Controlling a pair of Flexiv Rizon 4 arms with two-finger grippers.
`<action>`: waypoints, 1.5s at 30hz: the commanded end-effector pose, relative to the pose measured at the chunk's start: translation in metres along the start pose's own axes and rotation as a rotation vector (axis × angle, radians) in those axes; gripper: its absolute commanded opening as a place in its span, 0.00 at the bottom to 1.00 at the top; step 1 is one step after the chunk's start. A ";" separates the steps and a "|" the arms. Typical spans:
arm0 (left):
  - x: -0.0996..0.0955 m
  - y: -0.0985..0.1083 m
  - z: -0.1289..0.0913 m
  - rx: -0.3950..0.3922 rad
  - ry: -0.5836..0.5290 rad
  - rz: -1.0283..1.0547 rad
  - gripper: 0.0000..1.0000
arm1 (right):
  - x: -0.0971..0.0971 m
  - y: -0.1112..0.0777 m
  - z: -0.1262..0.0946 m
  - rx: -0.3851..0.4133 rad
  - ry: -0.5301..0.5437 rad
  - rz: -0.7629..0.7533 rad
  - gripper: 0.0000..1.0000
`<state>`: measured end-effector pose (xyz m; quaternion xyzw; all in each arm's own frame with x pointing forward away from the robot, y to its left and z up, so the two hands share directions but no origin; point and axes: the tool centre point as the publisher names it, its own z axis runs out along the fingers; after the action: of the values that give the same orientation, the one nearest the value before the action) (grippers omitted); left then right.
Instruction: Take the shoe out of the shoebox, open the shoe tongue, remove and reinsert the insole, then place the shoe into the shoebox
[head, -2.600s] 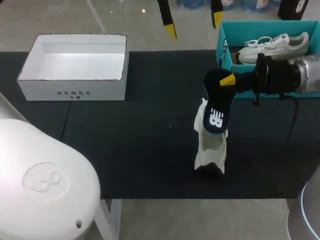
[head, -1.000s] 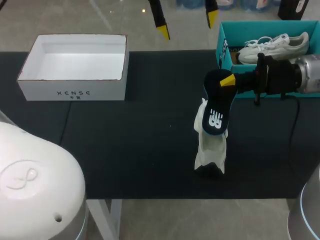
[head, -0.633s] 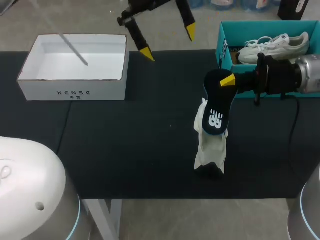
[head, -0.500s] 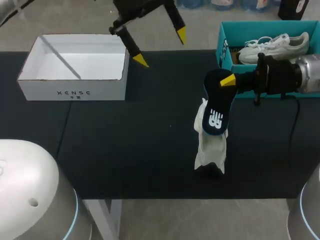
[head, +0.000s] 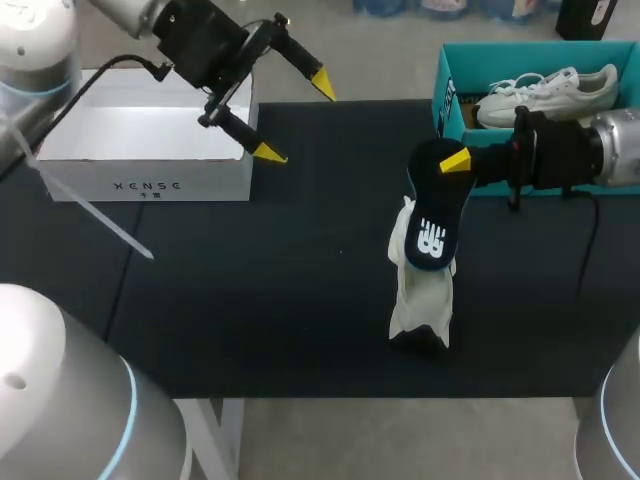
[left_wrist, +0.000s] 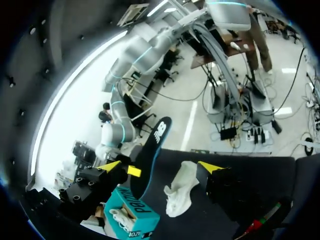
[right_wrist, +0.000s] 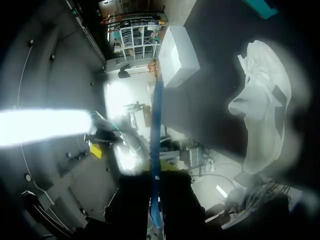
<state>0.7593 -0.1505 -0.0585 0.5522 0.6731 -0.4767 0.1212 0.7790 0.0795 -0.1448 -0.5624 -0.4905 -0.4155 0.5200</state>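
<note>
My left claw (head: 295, 118) has just swung down from beyond the far edge of the bench (head: 250, 300). It now hangs just beside the corner of the white shoebox (head: 150, 186), with its fingers wide apart and nothing between them. My right claw (head: 452, 165) has not moved. It stays clamped on the upper end of the dark insole (head: 432, 228). The lower end of the insole is in the air above the white shoe (head: 420, 300), clear of it; it is not inside. The shoe stands on the bench, near the teal box (head: 448, 105). I judge that reinserting the insole comes next, and that the left claw probably comes to steady the shoe. It is well apart from it yet.
</note>
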 end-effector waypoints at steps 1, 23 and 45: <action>-0.007 -0.002 0.017 0.007 -0.233 -0.109 1.00 | 0.000 -0.001 0.001 -0.001 -0.004 0.002 0.00; -0.008 0.000 0.032 -0.037 -0.278 0.104 1.00 | 0.000 -0.001 0.001 -0.001 -0.004 0.002 0.00; -0.003 0.028 0.087 -0.042 -0.486 0.471 1.00 | 0.000 -0.001 0.001 -0.001 -0.004 0.002 0.00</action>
<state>0.7479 -0.2087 -0.1096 0.5675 0.4985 -0.5284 0.3876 0.7789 0.0795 -0.1447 -0.5624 -0.4905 -0.4155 0.5200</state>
